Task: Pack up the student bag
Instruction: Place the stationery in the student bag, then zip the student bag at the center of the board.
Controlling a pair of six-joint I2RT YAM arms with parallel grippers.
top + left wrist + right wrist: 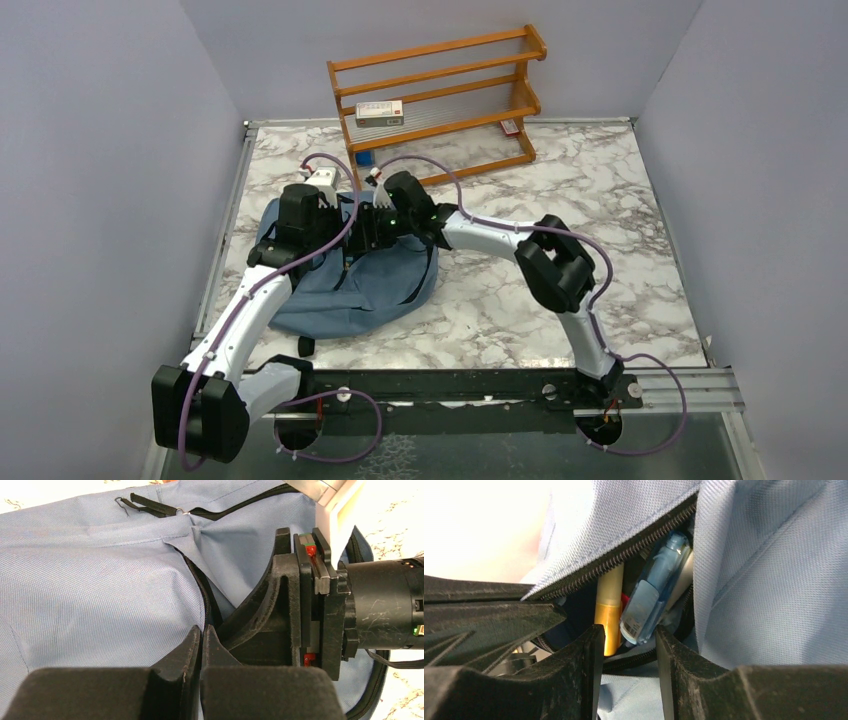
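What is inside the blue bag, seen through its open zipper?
A yellow pen and a clear blue pen-like thing show in the bag, with a bit of red behind. The fabric hides everything deeper.

Top view looks down from behind the near edge; both wrist views press close, apparently sharing the student bag [774, 555].
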